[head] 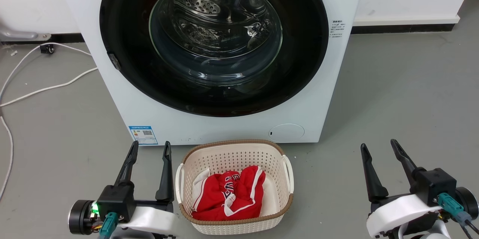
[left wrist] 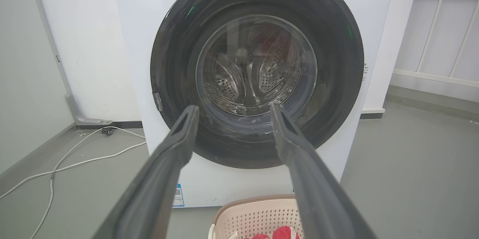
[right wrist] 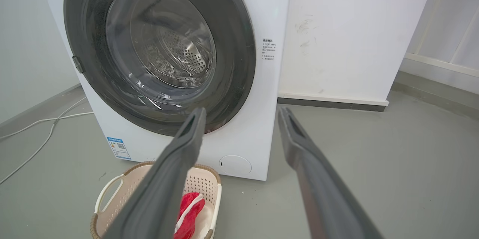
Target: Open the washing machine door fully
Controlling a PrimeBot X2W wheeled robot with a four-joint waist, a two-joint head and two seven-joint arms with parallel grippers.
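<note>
The washing machine door [head: 123, 44] [left wrist: 336, 63] [right wrist: 235, 44] is a big round glossy black ring with a bulging glass window, lying shut and flush against the white machine front [head: 224, 126]. A small latch tab [head: 114, 61] sits on its left rim. My left gripper [head: 150, 147] [left wrist: 234, 111] rests open low at the left, well short of the door. At the lower right my right gripper [head: 378, 144] [right wrist: 242, 113] is also open, with nothing between its fingers.
A cream laundry basket [head: 232, 226] [left wrist: 258, 209] [right wrist: 112, 190] holding red and white clothes [head: 228, 194] stands on the grey floor right before the machine, between my grippers. White cables [head: 48, 87] trail over the floor at the left. A white wall panel [right wrist: 355, 33] stands right of the machine.
</note>
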